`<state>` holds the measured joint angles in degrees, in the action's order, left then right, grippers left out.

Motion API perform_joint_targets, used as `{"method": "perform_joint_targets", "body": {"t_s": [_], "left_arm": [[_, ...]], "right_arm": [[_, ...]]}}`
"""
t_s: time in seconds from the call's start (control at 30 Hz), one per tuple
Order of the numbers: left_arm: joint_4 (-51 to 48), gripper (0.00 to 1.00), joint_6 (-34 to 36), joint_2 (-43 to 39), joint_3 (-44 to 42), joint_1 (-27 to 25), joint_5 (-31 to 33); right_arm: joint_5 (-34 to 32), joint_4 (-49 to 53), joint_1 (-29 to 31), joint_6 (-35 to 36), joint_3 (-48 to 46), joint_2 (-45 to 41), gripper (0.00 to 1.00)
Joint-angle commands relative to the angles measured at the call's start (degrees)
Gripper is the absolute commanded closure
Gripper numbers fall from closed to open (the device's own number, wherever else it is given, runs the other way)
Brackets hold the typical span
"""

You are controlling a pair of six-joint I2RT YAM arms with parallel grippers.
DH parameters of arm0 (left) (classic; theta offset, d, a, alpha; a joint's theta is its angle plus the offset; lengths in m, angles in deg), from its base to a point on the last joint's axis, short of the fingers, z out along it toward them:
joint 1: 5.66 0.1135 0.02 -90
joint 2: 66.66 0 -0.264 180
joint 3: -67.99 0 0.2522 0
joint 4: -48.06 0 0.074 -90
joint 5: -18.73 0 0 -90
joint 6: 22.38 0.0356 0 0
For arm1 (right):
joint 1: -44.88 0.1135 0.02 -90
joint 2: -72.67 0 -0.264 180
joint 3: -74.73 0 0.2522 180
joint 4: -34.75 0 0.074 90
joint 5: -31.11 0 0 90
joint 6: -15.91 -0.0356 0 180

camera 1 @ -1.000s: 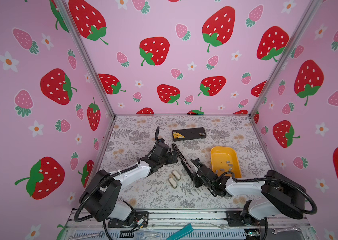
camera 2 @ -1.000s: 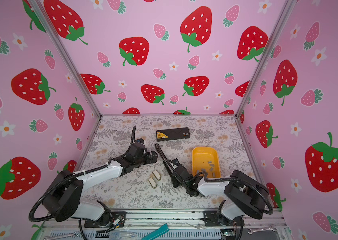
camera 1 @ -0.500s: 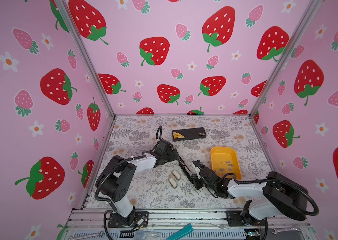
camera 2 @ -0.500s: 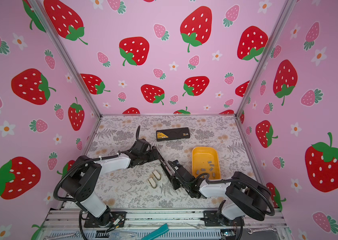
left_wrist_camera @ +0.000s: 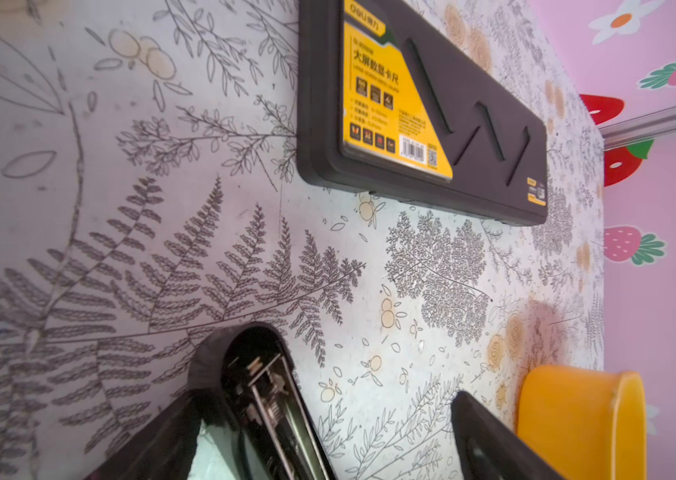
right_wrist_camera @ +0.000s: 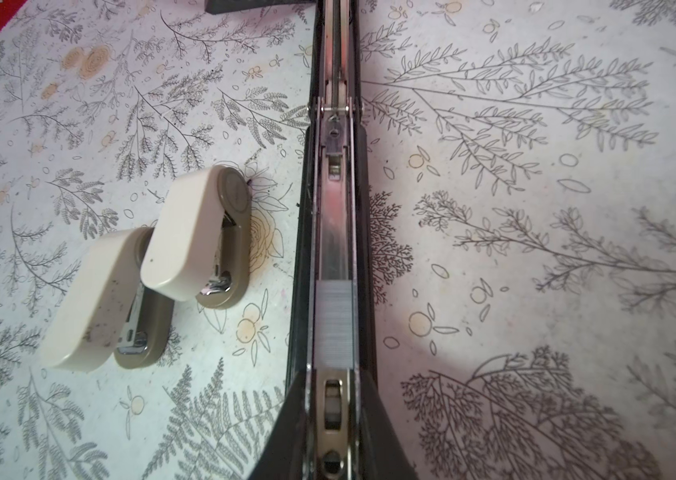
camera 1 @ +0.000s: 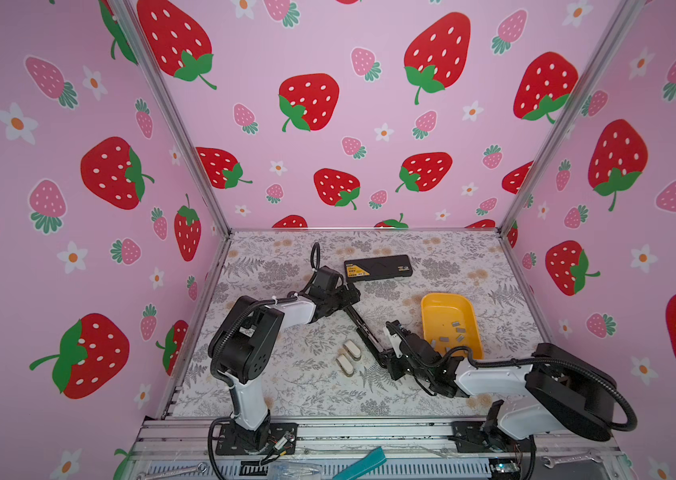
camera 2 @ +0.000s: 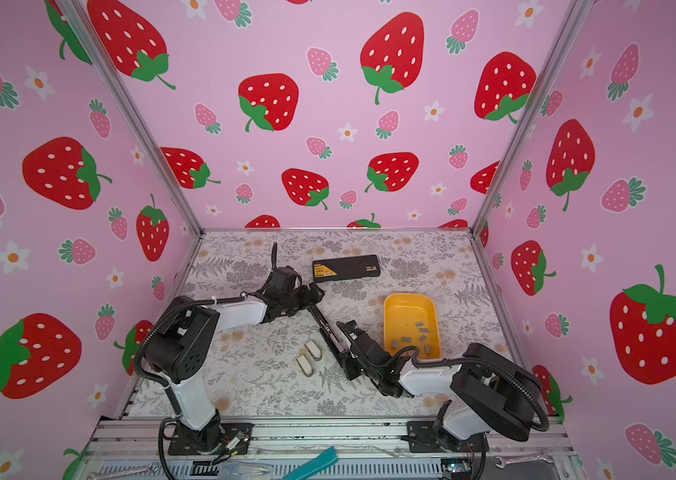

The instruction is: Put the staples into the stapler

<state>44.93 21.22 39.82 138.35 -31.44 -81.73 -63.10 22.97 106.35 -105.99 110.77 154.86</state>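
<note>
Between the widely parted fingers of the left gripper [left_wrist_camera: 328, 415] lies the lid [left_wrist_camera: 257, 386] of the stapler [camera 1: 363, 328]. It is not gripped, and whether it leans on one finger I cannot tell. The right gripper [right_wrist_camera: 334, 415] is clamped on the base end. The stapler lies opened flat, running from eleven o'clock to five o'clock in both top views. A strip of staples [right_wrist_camera: 334, 324] sits in its open channel. Loose staples [camera 1: 454, 334] lie in the yellow tray [camera 1: 440, 307] at its three o'clock.

The likely trouble is the closing. An unheld lid could slip off a finger and snap down, knocking the strip askew so it jams. A slack base hold would let the stapler skid toward the two beige staplers [camera 1: 349, 357] at eight o'clock.

The left arm reaches low, forearm near level, wrist facing the black box [camera 1: 378, 268] at twelve o'clock. The right arm stretches low along the table front, pointing to ten o'clock.
</note>
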Motion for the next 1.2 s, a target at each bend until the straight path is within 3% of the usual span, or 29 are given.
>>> {"method": "perform_joint_targets", "body": {"t_s": [0.0,0.3,0.5,0.67,1.17], "left_arm": [[-2.31,0.06,-2.02,3.86,0.01,0.63,-2.72],[2.79,0.14,-1.56,4.31,-0.23,1.08,-7.29],[5.30,0.29,0.71,1.72,-0.77,1.00,-8.95],[5.54,0.44,3.20,-1.62,-1.31,0.83,-8.79],[10.76,0.62,11.69,-9.00,-5.75,-3.27,-6.75]], "right_arm": [[2.60,-3.40,0.23,0.44,-1.00,-1.31,1.00],[3.37,-5.29,0.32,0.76,-1.87,-1.07,1.00],[2.46,-5.35,0.41,1.19,-1.90,-0.09,1.00],[0.98,-5.75,0.75,1.54,-2.62,-0.38,1.00],[-0.88,-8.12,2.20,2.60,-2.98,1.34,0.97]]}}
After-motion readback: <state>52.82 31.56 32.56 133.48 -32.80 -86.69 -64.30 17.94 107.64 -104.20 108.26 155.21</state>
